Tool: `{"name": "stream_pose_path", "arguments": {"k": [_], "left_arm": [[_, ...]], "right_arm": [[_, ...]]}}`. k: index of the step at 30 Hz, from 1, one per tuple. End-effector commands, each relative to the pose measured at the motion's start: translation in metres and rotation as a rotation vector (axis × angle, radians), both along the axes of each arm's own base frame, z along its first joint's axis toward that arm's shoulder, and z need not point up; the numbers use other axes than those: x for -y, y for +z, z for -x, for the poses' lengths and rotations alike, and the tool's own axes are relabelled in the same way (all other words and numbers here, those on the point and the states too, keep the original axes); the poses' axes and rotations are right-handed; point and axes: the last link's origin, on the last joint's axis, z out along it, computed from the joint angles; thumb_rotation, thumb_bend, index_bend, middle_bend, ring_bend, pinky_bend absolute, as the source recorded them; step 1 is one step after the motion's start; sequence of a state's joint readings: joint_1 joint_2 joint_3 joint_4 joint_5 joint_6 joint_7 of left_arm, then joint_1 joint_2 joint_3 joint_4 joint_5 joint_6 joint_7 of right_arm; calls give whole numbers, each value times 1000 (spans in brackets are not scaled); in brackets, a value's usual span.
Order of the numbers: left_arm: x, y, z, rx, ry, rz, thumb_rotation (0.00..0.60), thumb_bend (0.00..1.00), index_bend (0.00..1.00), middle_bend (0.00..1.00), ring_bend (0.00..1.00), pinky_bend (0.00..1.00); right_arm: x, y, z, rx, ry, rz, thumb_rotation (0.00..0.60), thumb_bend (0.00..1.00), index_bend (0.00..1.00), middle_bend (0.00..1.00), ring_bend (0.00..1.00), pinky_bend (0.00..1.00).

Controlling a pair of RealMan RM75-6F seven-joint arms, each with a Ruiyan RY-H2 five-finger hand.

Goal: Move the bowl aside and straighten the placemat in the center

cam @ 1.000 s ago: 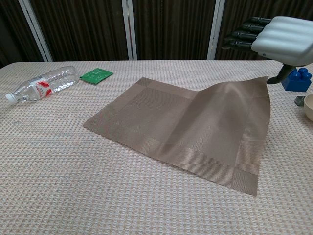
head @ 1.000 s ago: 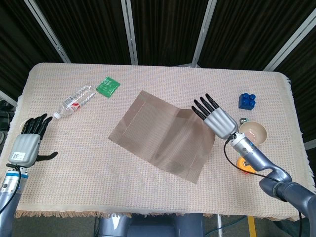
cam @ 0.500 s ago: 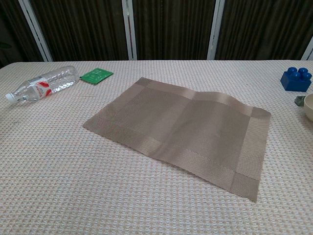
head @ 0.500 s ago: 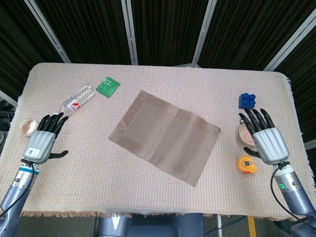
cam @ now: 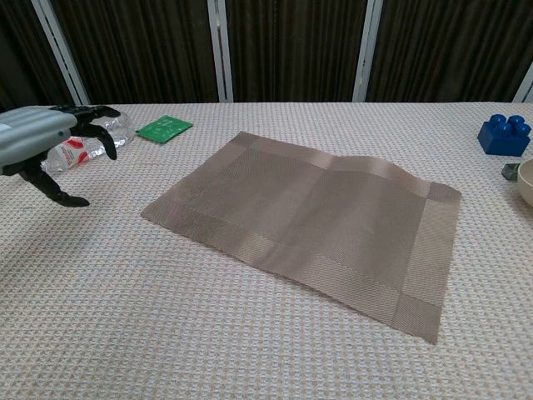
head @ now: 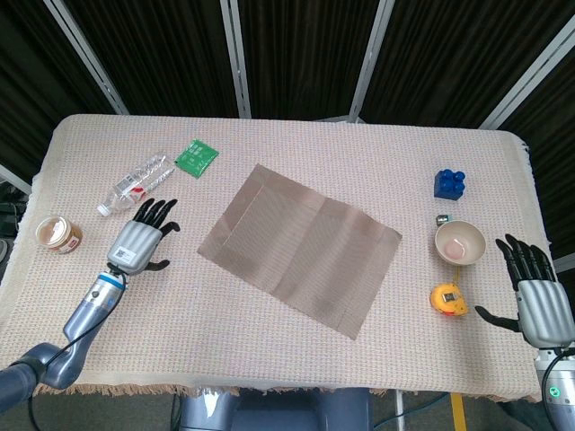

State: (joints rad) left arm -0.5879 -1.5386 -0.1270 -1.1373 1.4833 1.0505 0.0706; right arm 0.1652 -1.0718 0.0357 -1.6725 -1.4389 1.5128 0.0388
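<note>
The brown placemat (head: 301, 248) lies askew in the middle of the table, its right part slightly rippled (cam: 316, 217). The cream bowl (head: 460, 241) stands to the right of it, only its rim showing at the chest view's edge (cam: 526, 183). My left hand (head: 141, 237) hovers open, fingers spread, left of the mat and just below the bottle; the chest view shows it at the left (cam: 42, 137). My right hand (head: 537, 294) is open at the table's right front edge, below and right of the bowl, apart from it.
A clear water bottle (head: 137, 184) and a green packet (head: 196, 157) lie at the back left. A small cup (head: 57, 234) sits at the far left. A blue block (head: 450, 182), a small metal piece (head: 443, 217) and a yellow tape measure (head: 449, 299) surround the bowl.
My right hand let go of the mat's right corner and drew back to the front right edge; the mat dropped flat. My left hand moved right toward the mat.
</note>
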Motion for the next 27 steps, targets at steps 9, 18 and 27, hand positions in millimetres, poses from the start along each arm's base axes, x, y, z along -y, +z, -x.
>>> {"name": "stream_pose_path", "arguments": {"k": [9, 18, 27], "left_arm": [[-30, -62, -19, 10, -14, 59, 600, 226, 360, 0, 0, 0], [-33, -78, -24, -15, -31, 71, 600, 226, 361, 0, 0, 0], [-32, -80, -15, -28, -5, 73, 600, 226, 361, 0, 0, 0]], "right_arm": [[-1, -4, 2, -22, -9, -26, 600, 0, 0, 0, 0, 0], [-1, -2, 2, -13, -7, -28, 600, 0, 0, 0, 0, 0], [-1, 0, 1, -5, 5, -23, 600, 0, 0, 0, 0, 0]]}}
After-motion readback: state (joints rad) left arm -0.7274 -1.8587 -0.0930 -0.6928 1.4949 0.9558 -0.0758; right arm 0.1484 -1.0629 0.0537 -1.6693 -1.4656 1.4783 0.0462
